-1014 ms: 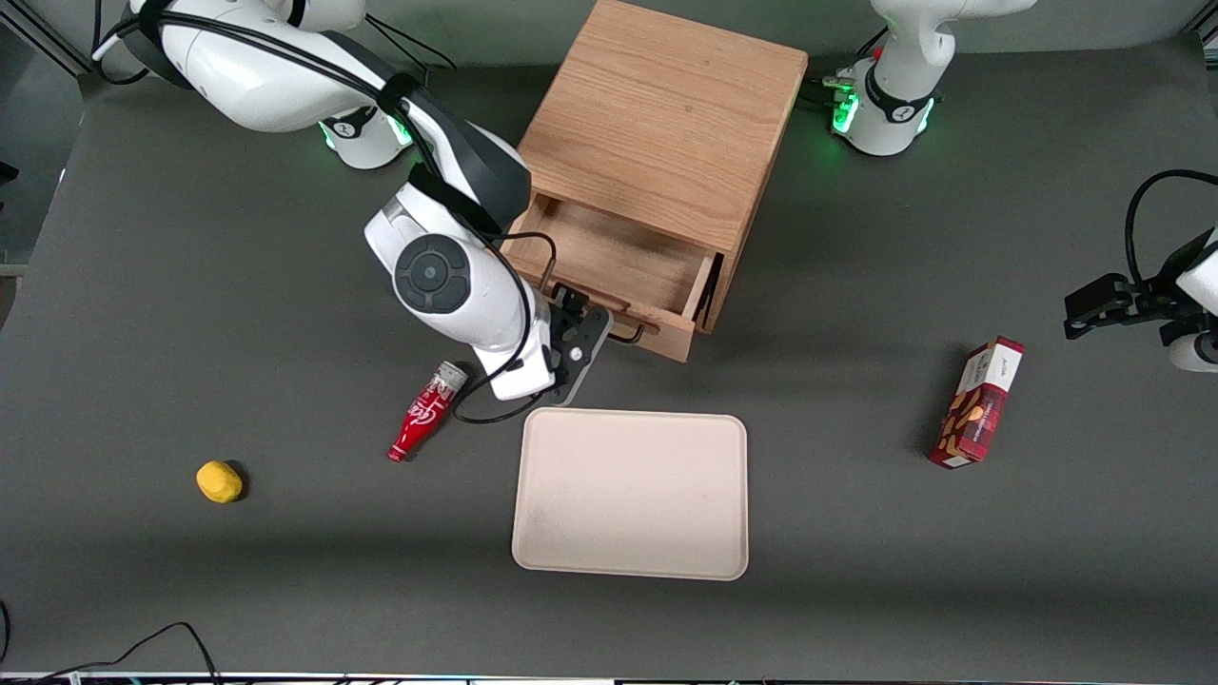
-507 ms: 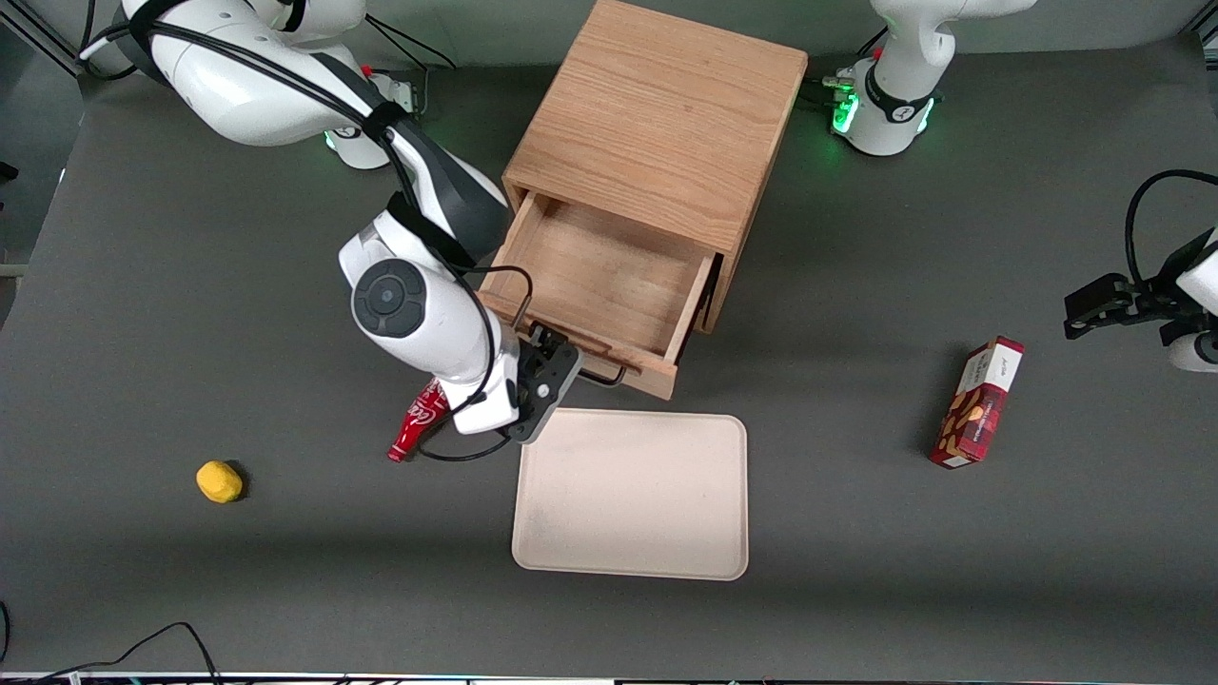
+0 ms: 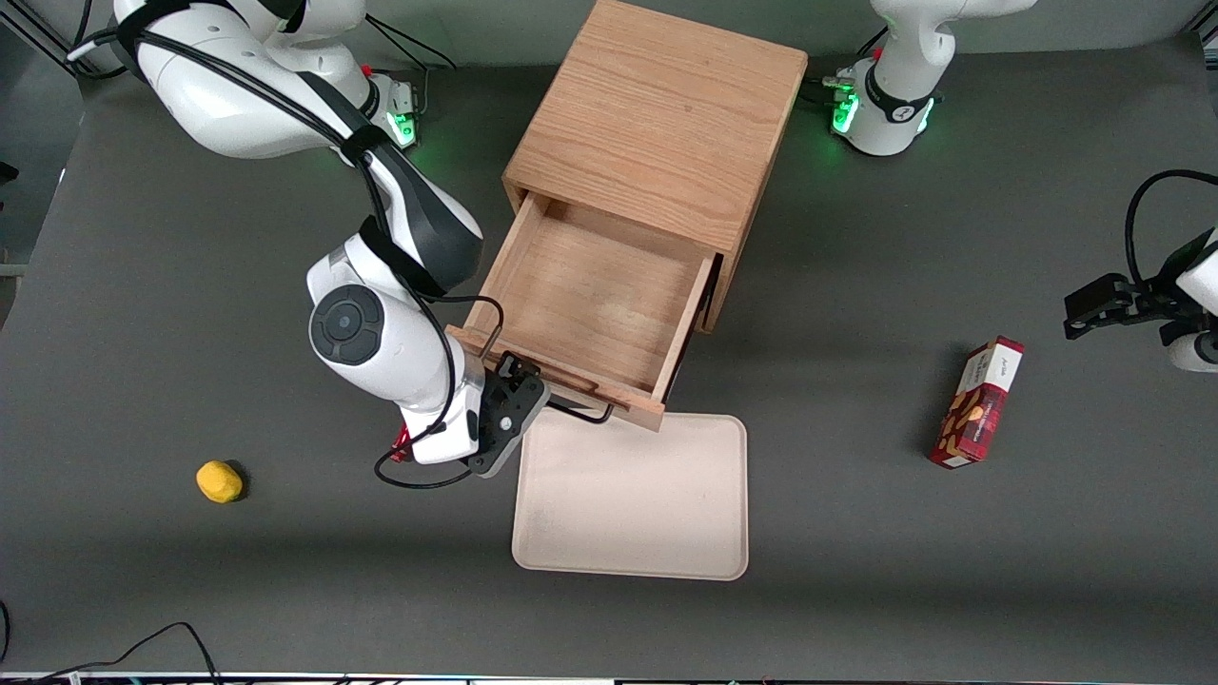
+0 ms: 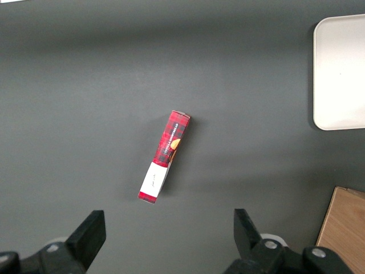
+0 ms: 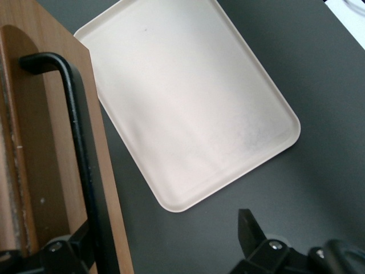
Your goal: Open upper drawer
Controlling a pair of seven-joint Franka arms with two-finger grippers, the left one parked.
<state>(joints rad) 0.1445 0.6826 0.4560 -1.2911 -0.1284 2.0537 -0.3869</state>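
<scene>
Looking down on a dark grey table [image 3: 190,285], the front view shows a small yellow lump [image 3: 219,480] toward the working arm's end, at about eight o'clock from the cabinet. The right arm [image 3: 381,333] reaches down to the drawer front. Its gripper [image 3: 516,381] sits at the black wire handle [image 3: 580,411] of the upper drawer [image 3: 590,295]. The wrist view shows the fingers [image 5: 254,240] spread wide, one just beside the handle bar and the other well apart from it, over bare table. The drawer stands drawn far out of the oak cabinet [image 3: 657,124] toward seven o'clock, its wooden floor bare. Its front edge overhangs the near corner of a cream tray [image 3: 633,504], which lies nearer the front camera. Toward the parked arm's end, at about four o'clock from the cabinet, lies a red snack box [image 3: 980,404].
</scene>
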